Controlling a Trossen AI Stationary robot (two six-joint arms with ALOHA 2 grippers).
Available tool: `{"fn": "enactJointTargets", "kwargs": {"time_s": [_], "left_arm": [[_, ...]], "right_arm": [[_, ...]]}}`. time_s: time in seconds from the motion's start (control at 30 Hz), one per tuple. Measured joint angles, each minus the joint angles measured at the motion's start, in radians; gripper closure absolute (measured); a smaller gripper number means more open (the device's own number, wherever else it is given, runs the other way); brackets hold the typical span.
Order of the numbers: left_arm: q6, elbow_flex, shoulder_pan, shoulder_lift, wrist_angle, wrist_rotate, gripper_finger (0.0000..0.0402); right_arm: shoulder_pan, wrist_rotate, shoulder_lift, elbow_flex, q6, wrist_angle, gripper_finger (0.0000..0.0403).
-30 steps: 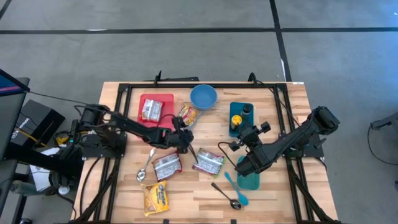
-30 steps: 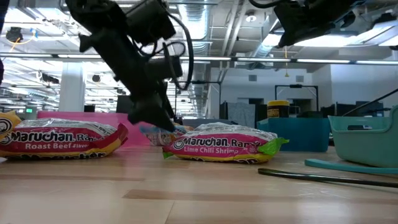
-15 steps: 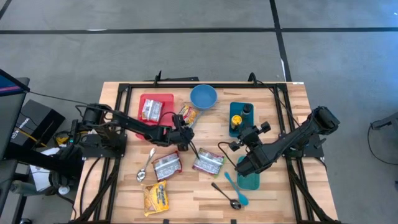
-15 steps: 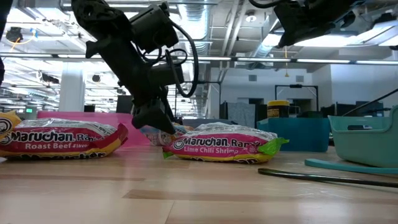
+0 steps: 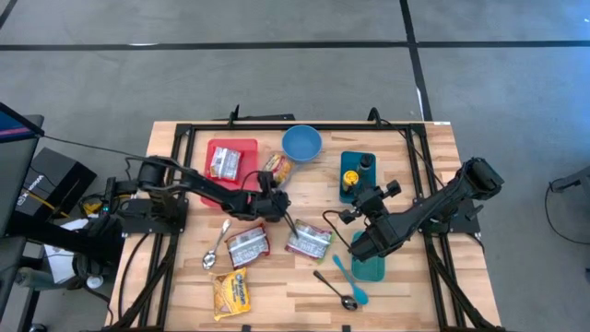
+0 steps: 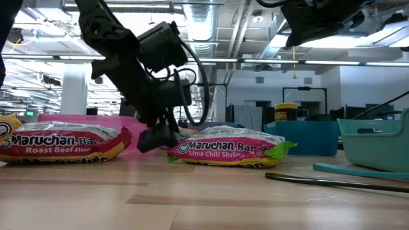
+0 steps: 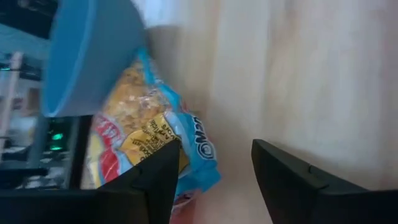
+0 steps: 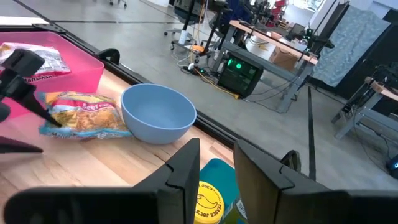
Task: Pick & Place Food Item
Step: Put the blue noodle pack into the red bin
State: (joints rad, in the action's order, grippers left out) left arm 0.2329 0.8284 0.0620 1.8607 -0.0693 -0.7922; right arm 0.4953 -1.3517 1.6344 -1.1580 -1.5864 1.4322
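A blue-and-yellow noodle packet (image 5: pixel 277 168) lies flat on the table beside the blue bowl (image 5: pixel 301 143). It also shows in the left wrist view (image 7: pixel 146 134) and the right wrist view (image 8: pixel 84 115). My left gripper (image 5: pixel 272 195) is open and low over the table, with its fingers at the packet's near end (image 7: pixel 193 155). In the low view my left gripper (image 6: pixel 153 137) is almost down on the wood. My right gripper (image 5: pixel 339 217) is mostly closed, held above the table right of centre. My left gripper comes at a slant from the table's near side, and one finger (image 7: pixel 146 177) lies right beside the packet's near end. I cannot tell whether it touches the packet, which lies flat on the table.
A red tray (image 5: pixel 241 148) holds another packet (image 5: pixel 223 163). A Roast Beef packet (image 5: pixel 247 244) and a Lime Chili Shrimp packet (image 5: pixel 309 240) lie near the left gripper. A yellow packet (image 5: pixel 230 293), spoons (image 5: pixel 336 288), a teal bin (image 5: pixel 369 263) and a blue tray (image 5: pixel 355 180) with a yellow bottle stand around.
My left gripper has gone toward the table's far edge, toward the blue-and-yellow packet. It has also come down and tipped flatter, close to the table. The right arm has kept still.
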Motion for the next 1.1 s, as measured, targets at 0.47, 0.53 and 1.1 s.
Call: {"fn": "enactJointTargets", "kwargs": {"time_s": [0.47, 0.53, 1.1], "left_arm": [[-0.005, 0.0, 0.0, 0.006, -0.023, -0.052, 0.0266], [-0.005, 0.0, 0.0, 0.006, -0.028, -0.054, 0.0277], [-0.038, 0.0, 0.011, 0.006, -0.029, -0.053, 0.0362]], "right_arm": [[0.001, -0.01, 0.0, 0.0, 0.0, -0.001, 0.0311], [0.001, -0.01, 0.0, 0.0, 0.0, -0.001, 0.0311], [0.001, -0.01, 0.0, 0.0, 0.0, -0.001, 0.0311]]}}
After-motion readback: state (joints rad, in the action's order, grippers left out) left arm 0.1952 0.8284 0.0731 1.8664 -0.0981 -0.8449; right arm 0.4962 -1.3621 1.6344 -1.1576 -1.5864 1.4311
